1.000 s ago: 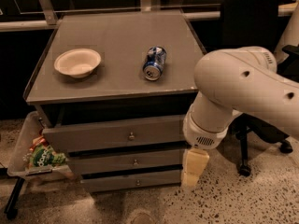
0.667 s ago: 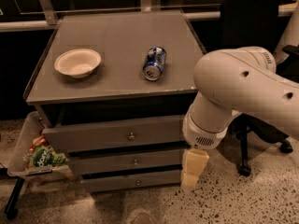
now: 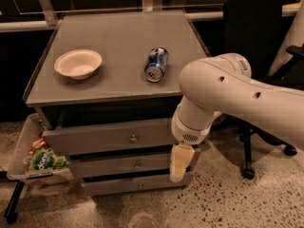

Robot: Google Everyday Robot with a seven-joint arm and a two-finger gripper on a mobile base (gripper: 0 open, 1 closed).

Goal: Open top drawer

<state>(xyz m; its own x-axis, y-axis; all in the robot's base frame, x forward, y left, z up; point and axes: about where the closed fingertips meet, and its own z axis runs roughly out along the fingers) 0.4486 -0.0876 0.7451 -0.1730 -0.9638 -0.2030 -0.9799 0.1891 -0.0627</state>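
A speckled floor (image 3: 223,203) and a dark back wall frame a grey cabinet (image 3: 118,37) in the left and middle of the frame. The top drawer (image 3: 95,137) sits just under the cabinet's top, centre-left. Its long axis runs left to right and its front faces the lower edge of the frame, with the small round knob (image 3: 133,138) at its middle. A dark gap shows above the front panel. Two slimmer drawers (image 3: 114,166) lie below it.

The gripper (image 3: 178,162) hangs down at the cabinet's lower right, just in front of the right ends of the drawer fronts and covering them. It is apart from the knob and holds nothing; whether it is parted or closed cannot be told. The white arm (image 3: 228,94) reaches in from the right edge.

On the top stand a pale bowl (image 3: 78,64) and a can (image 3: 156,64) lying on its side. A black office chair (image 3: 251,27) is at the upper right, and a clear bin (image 3: 21,146) holding packets is at the lower left, partly cut off.
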